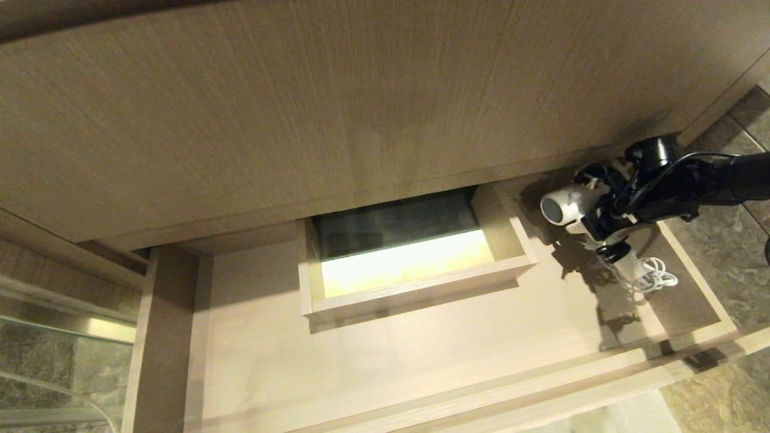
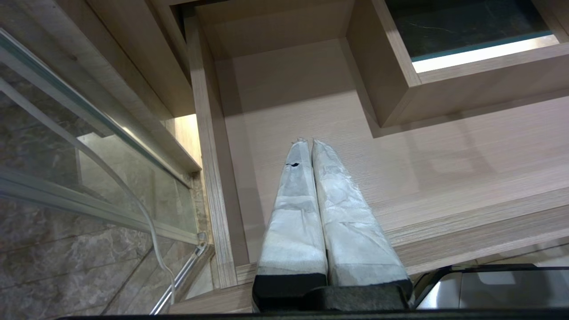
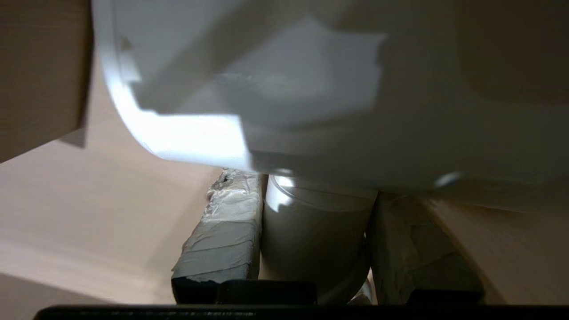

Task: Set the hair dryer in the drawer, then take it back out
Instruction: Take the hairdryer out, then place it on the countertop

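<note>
Right pincer (image 1: pixel 592 225) is clamped on the dryer (image 1: pixel 565 207) handle inside the drawer (image 1: pixel 421 337); lift straight, minding the trailing cord (image 1: pixel 656 279)

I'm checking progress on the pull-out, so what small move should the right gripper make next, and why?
Probably lift straight up. The right gripper is shut on the handle of the white hair dryer with the dark grey round end, low in the open pale wooden drawer, with its white bundled cord hanging below.

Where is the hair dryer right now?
The hair dryer is at the head view's right, inside the open drawer near its back right corner, gripped at the handle by the right gripper.
</note>
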